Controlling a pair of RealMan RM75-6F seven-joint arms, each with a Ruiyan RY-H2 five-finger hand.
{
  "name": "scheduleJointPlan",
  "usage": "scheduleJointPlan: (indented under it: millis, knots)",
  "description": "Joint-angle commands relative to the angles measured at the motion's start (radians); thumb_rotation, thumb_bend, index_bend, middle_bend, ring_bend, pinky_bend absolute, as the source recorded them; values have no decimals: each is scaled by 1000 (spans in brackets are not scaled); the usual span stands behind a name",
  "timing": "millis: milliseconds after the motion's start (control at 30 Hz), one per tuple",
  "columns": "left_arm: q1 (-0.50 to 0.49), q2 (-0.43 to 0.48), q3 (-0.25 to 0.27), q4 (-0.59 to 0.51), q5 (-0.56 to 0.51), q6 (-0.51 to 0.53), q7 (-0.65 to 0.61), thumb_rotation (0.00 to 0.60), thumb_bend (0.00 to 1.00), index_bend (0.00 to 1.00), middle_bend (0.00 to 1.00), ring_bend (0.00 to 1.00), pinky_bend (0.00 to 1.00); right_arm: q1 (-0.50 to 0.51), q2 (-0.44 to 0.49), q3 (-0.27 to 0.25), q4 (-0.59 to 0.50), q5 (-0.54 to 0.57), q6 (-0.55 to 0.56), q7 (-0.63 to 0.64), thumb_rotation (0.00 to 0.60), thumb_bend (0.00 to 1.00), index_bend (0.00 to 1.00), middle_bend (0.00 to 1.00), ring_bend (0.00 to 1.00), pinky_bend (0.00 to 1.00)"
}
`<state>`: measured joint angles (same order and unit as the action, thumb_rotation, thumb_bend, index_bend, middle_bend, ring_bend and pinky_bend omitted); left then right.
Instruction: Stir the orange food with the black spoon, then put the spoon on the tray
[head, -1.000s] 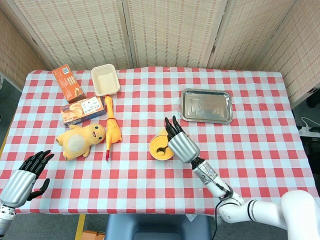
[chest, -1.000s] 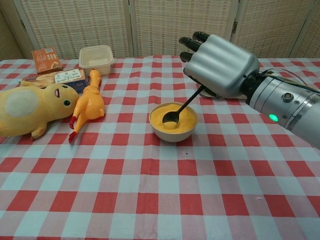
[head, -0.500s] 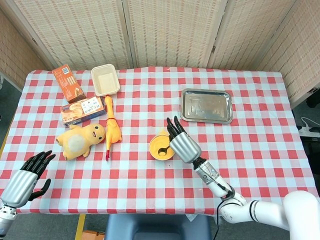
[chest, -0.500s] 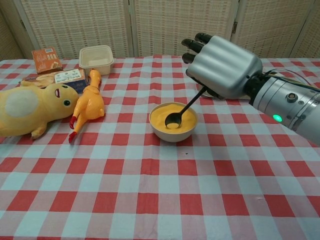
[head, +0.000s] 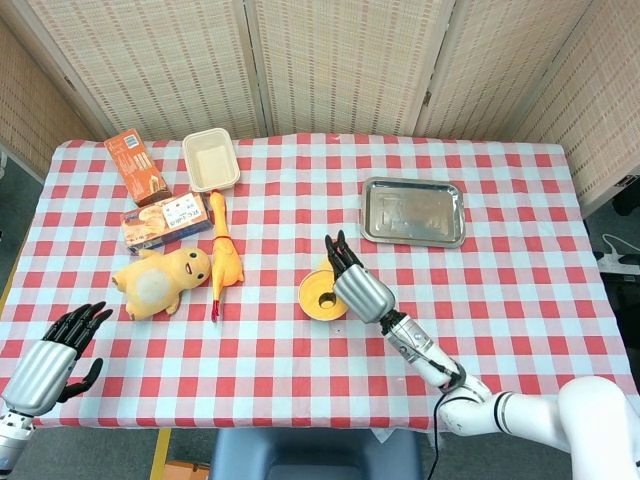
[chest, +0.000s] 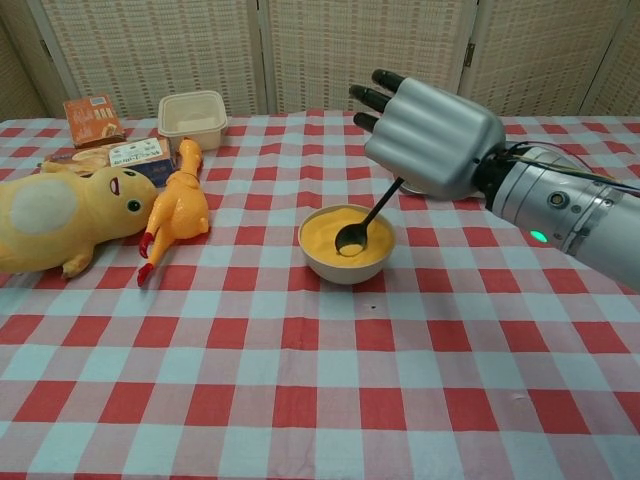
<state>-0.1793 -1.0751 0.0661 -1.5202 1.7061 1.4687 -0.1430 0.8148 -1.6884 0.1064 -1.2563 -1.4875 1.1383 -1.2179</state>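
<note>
A pale bowl of orange food stands mid-table; in the head view the bowl is partly covered by my right hand. The black spoon slants down into the food, its bowl resting on the orange surface. My right hand holds the spoon's handle from above, just right of the bowl; the same hand shows in the head view. The steel tray lies further back right. My left hand hovers at the table's near left corner, fingers spread, holding nothing.
A yellow plush toy and a rubber chicken lie left of the bowl. Behind them are two snack boxes and a beige container. Folding screens stand behind the table.
My right hand has shifted slightly left and tilted, swinging the spoon's bowl a little to the right within the orange food. The left hand has barely moved.
</note>
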Motion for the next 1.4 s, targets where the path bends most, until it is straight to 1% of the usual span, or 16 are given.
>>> scheduleJointPlan:
  millis: [33,100,233,400,533,700,967,1267,1400]
  knots:
    - [0,0,0,0,-1,0,0,600,512,0,0,0,130,7,-15,9,26,0,-4,-9,600,391,840,237,42,129]
    - [0,1,-1,1,-4,-1,-2,600,511,0,0,0,130,8,-23,12,40,-8,6,-6,600,392,841,237,42,129]
    - [1,2,-3,2,-9,-1,-6,600,512,0,0,0,130,-8,-35,24,53,-32,68,57,600,391,840,237,43,129]
    - [0,1,-3,2,-8,-2,-4,600,511,0,0,0,136,-27,-14,27,35,-49,108,100,600,391,840,237,44,130]
    - [-2,-1,-2,-2,-6,-6,5,600,511,0,0,0,138,-40,4,24,-3,-40,98,115,600,391,840,237,44,129]
    - [1,-1,-2,-5,-5,-1,8,600,511,0,0,0,138,-44,-10,9,1,-45,80,115,600,391,840,237,44,129]
    - [2,4,-1,-2,-2,5,-5,600,511,0,0,0,138,-41,-50,2,49,-46,52,98,600,391,840,237,46,130]
    - [-3,2,-3,5,-6,-3,-12,600,510,0,0,0,138,0,-72,1,151,-98,30,35,600,392,840,237,55,130]
    - [-4,1,-3,4,-7,-6,-13,600,511,0,0,0,138,9,-76,4,168,-102,21,25,600,394,841,237,56,130]
